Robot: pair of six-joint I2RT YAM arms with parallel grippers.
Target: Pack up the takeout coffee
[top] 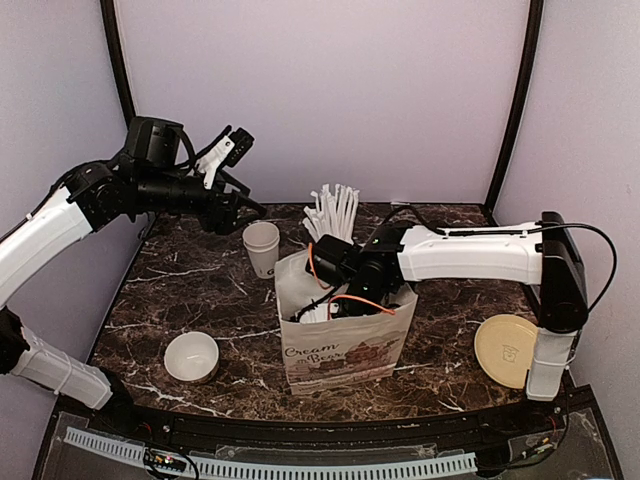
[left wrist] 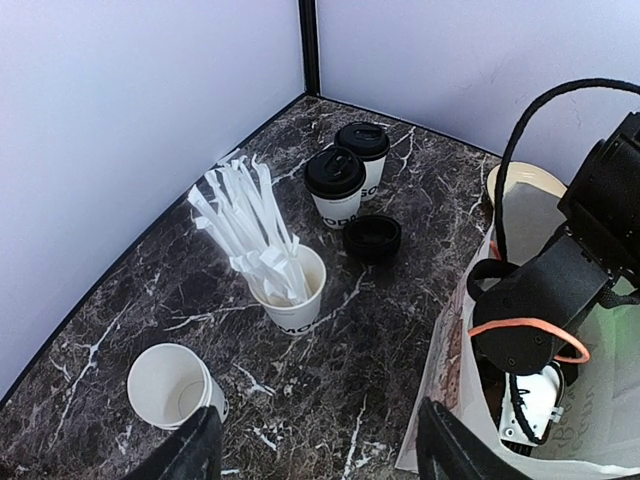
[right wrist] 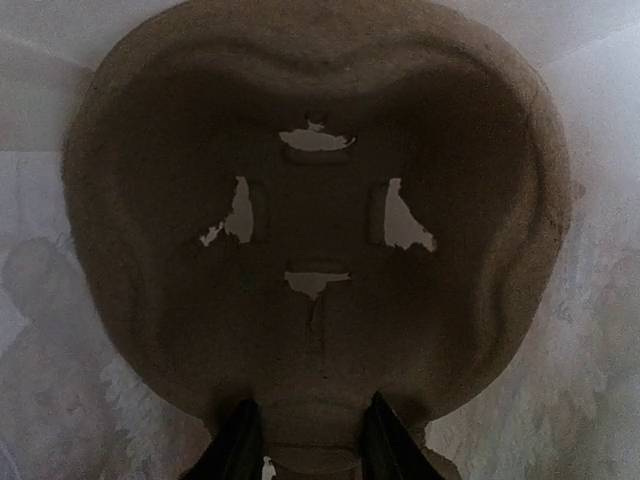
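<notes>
Just beside the two lidded cups (left wrist: 335, 185) lies a loose black lid (left wrist: 372, 238).

Dark marble-pattern table (top: 200, 290). A white paper bag with printed lettering (top: 345, 355) stands open, front centre, with a brown moulded-pulp cup carrier (right wrist: 320, 130) inside. Behind the bag is a white paper cup of white straws (left wrist: 290, 290). An empty lidless white paper cup (top: 262, 245) sits to its left. A loose round black plastic lid (left wrist: 372, 238) lies beyond the straws. Low white bowl (top: 191, 357) front left. Round cream disc (top: 506, 350) far right.
</notes>
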